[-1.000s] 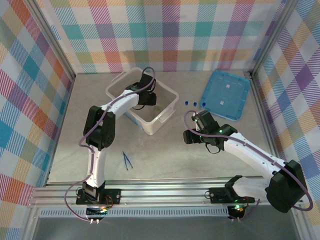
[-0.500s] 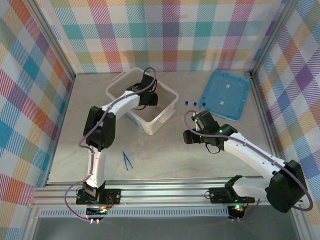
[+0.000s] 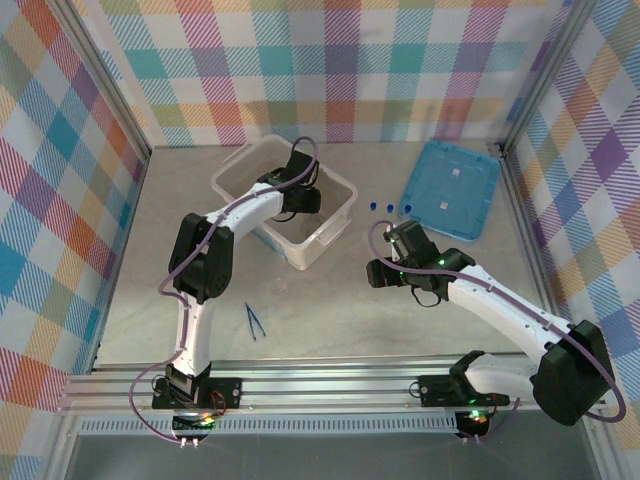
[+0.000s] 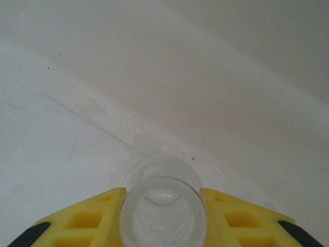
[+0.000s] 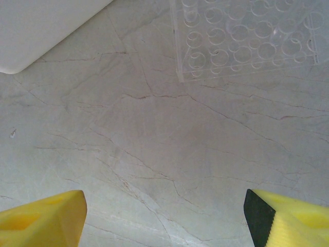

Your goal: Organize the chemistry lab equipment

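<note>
The left gripper (image 4: 162,198) pinches a clear glass flask (image 4: 162,218) by its neck, a yellow finger (image 4: 87,218) pressed to either side of the round, open mouth. The glass is colourless and see-through, its wider body showing as a faint ring below the rim. It stands on the pale floor of the large translucent plastic box (image 3: 235,166), close to one wall, with the left arm reaching over the rim from above. The right gripper (image 5: 164,206) hangs with its jaws spread wide and nothing between them, over the veined grey table (image 3: 330,320), near a clear rack with round wells (image 5: 247,36). Dark blue tweezers (image 3: 254,321) lie on the table by the left arm's base. Blue-capped tubes (image 3: 386,204) rest between the box and the flat blue lid (image 3: 450,190).
</note>
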